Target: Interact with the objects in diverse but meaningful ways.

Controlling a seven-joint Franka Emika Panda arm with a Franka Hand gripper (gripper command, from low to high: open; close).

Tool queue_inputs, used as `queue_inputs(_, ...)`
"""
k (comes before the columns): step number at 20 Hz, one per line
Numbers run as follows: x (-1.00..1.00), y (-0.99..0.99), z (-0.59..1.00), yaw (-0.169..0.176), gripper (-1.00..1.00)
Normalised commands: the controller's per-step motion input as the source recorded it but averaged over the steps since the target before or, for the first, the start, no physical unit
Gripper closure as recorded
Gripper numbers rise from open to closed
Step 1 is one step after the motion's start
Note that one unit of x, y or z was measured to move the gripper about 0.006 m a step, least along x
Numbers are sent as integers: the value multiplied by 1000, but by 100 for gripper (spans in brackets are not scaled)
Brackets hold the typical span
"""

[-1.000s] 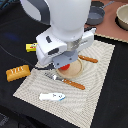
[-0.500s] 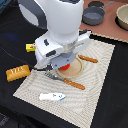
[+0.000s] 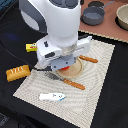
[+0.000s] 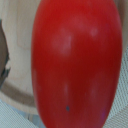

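Tomato over plate | pincer: open | no legible writing

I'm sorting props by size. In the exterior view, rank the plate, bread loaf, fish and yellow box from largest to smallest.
1. Plate, though the arm hides part of it.
2. Bread loaf and fish: look alike, not ranked.
3. Yellow box, also partly hidden.

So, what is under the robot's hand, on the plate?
A red tomato fills the wrist view, with the tan plate beneath it. In the exterior view the arm covers most of the tomato and the gripper's jaws.
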Motion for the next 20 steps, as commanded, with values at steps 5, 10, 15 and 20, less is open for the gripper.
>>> queue_inputs(5,-13,323,-141,-26,100)
queue_inputs(10,-6,526,313,-7,100)
queue_inputs(15,-23,491,220,0,100)
queue_inputs(20,-31,510,19,0,100)
